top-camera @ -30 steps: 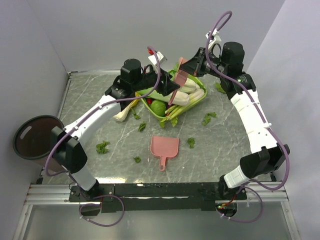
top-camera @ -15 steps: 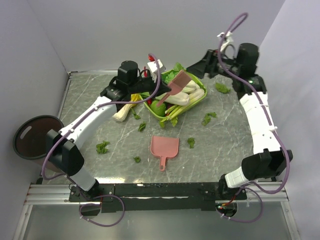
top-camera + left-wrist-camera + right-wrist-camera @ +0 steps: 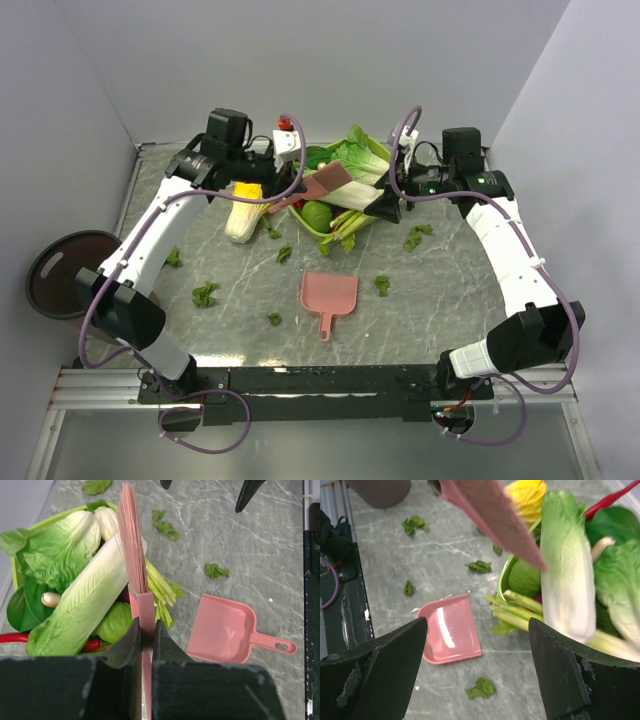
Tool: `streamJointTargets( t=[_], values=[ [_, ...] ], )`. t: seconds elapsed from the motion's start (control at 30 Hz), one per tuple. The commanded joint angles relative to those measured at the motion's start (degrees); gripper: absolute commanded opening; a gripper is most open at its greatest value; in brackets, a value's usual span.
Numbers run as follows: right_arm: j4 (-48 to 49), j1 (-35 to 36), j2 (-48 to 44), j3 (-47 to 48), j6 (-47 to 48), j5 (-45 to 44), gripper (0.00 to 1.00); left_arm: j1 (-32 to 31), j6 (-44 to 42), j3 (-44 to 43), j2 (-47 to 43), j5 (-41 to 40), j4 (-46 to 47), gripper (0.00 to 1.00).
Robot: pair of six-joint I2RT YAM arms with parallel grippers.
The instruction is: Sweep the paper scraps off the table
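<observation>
My left gripper [image 3: 293,192] [image 3: 146,623] is shut on the handle of a pink brush [image 3: 327,181] [image 3: 134,540], held over the green basket [image 3: 50,522]; its bristles point away from the wrist. The right gripper [image 3: 385,206] [image 3: 477,655] hangs open and holds nothing, above the table [image 3: 450,290] by the basket's near side. Several dark-green paper scraps lie on the table: one scrap [image 3: 206,294] at the left, one scrap [image 3: 274,319] by the pink dustpan [image 3: 328,296] [image 3: 450,630], another scrap [image 3: 383,285] [image 3: 481,688] to its right, and scraps [image 3: 417,236] further right.
The basket holds large greens [image 3: 352,158], a pale cabbage [image 3: 567,575] and celery stalks [image 3: 345,228]. A yellow-and-white cabbage [image 3: 243,205] lies left of it. A round brown bin [image 3: 65,272] stands off the table's left edge. Grey walls close in the back and both sides.
The brush passed from the right gripper to the left, which shut on its handle and drew it leftward. The right gripper opened and swung down to the basket's near side.
</observation>
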State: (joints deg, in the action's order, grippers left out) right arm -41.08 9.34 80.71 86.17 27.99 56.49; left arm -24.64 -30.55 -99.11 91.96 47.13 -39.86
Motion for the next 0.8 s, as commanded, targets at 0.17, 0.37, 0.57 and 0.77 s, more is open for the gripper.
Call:
streamJointTargets(
  t=[0.17, 0.37, 0.57, 0.77],
  values=[
    [7.9, 6.4, 0.1, 3.7, -0.6, -3.2, 0.89, 1.8, 15.6, 6.5, -4.7, 1.2, 15.1, 0.01],
    [22.1, 4.0, -0.1, -0.3, -33.4, -4.4, 0.89, 7.1, 54.7, 20.1, -12.4, -14.9, 50.2, 0.01],
    [36.1, 4.4, 8.1, 3.2, -56.2, 6.9, 0.97, 9.3, 73.7, 16.7, -11.2, -23.3, 52.9, 0.01],
    [42.8, 7.8, 16.1, 10.5, -61.8, 10.6, 0.98, 10.1, 80.8, 16.3, -9.5, -20.7, 57.4, 0.01]
  ],
)
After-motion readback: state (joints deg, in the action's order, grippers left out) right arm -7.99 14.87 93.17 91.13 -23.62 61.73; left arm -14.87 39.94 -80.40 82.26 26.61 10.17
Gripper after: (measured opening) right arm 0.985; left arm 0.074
